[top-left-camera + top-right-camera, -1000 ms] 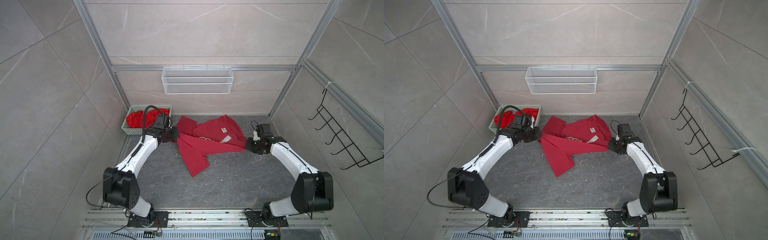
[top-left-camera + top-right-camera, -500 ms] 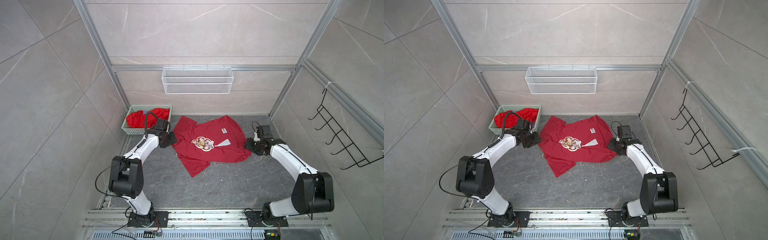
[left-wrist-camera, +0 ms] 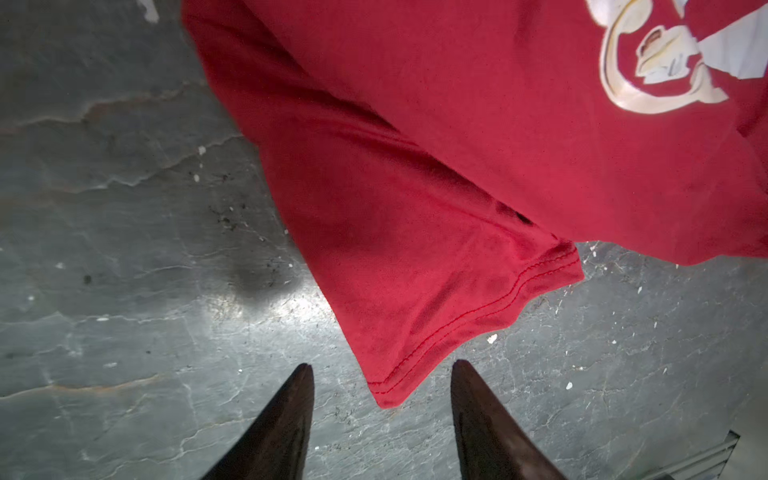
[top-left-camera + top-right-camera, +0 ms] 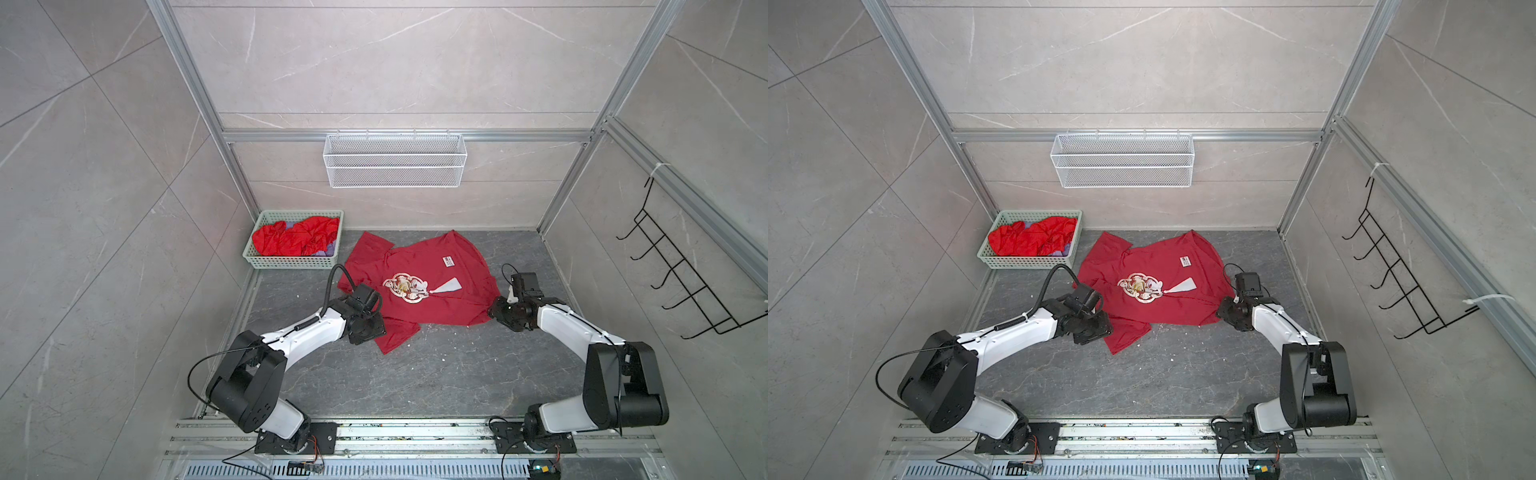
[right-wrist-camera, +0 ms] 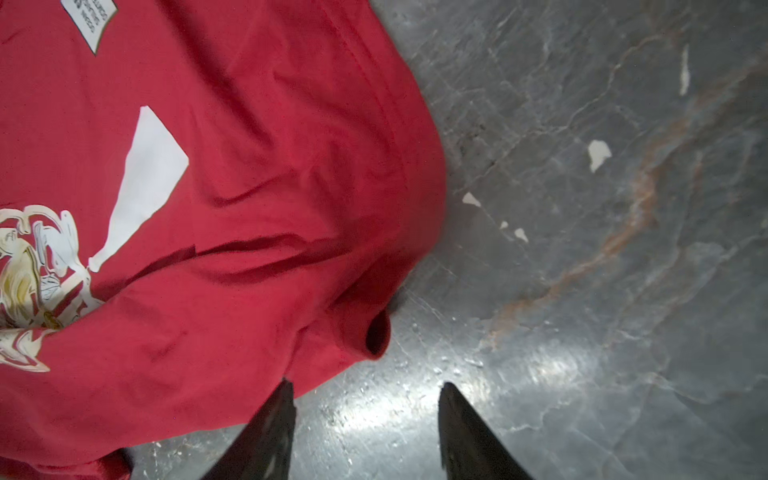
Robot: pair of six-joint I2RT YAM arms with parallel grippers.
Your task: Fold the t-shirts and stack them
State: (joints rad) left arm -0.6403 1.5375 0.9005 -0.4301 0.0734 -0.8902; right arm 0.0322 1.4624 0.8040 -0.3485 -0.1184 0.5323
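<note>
Left gripper [image 3: 382, 365] stands spread and empty, low over the dark stone tabletop [image 3: 124, 249]. The hemmed corner of a sleeve [image 3: 415, 316] lies between its fingertips in the left wrist view; whether they touch the cloth cannot be told. Right gripper [image 5: 366, 383] is likewise spread and holds nothing. Its tips are over bare tabletop just beside the shirt's edge, where a small rolled cuff [image 5: 376, 336] pokes out.

Between the two grippers lies the crimson t-shirt [image 4: 432, 309], spread flat on the tabletop with its front up in both top views. The round chest print [image 4: 405, 286], the white tassel shape [image 4: 448, 286] and the small label [image 4: 448, 261] are all showing. Creases run through the cloth near the right gripper, and the body sits somewhat skewed.

Beyond the left gripper, farther from the arm's base, a green basket [image 4: 291, 264] stands near the shirt's far sleeve. It holds more red shirts [image 4: 291, 243], crumpled in a heap.

As a judgement, the task is at an early stage. Laying this shirt out looks roughly done, but no fold has been made in it. No folded stack is anywhere in view. What is left is every fold of this shirt, then the basket's shirts, then the stacking.
</note>
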